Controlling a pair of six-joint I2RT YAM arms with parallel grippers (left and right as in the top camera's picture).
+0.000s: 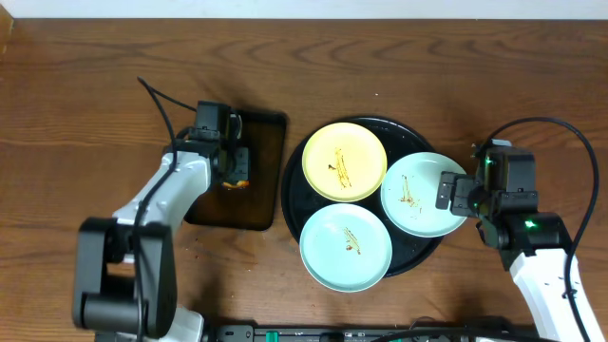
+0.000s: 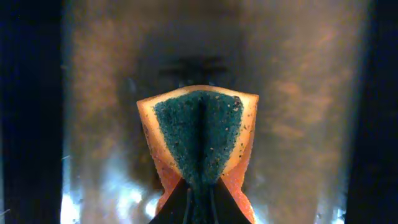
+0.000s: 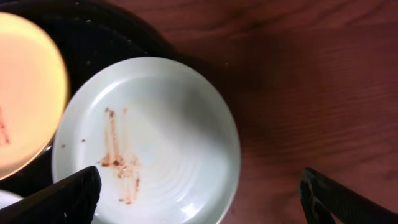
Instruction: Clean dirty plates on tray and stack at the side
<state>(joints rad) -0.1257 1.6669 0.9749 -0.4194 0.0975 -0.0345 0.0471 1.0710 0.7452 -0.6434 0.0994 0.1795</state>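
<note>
The round black tray (image 1: 297, 171) holds three smeared plates: a pale yellow plate (image 1: 344, 161) at the back, a mint-white plate (image 1: 346, 247) at the front, and another mint-white plate (image 1: 418, 195) on the right rim. My right gripper (image 1: 454, 193) is open above the right plate's outer edge; the right wrist view shows that plate (image 3: 174, 124) and my jaws (image 3: 199, 196) straddling its rim. My left gripper (image 1: 233, 171) is shut on the green-and-yellow sponge (image 2: 199, 140), which is squeezed and folded over the dark rectangular tray (image 1: 256, 204).
The dark rectangular tray lies left of the round tray, and its wet, glossy floor (image 2: 292, 124) fills the left wrist view. Brown wood-grain tabletop (image 1: 95, 114) spreads around both trays. Cables trail from both arms.
</note>
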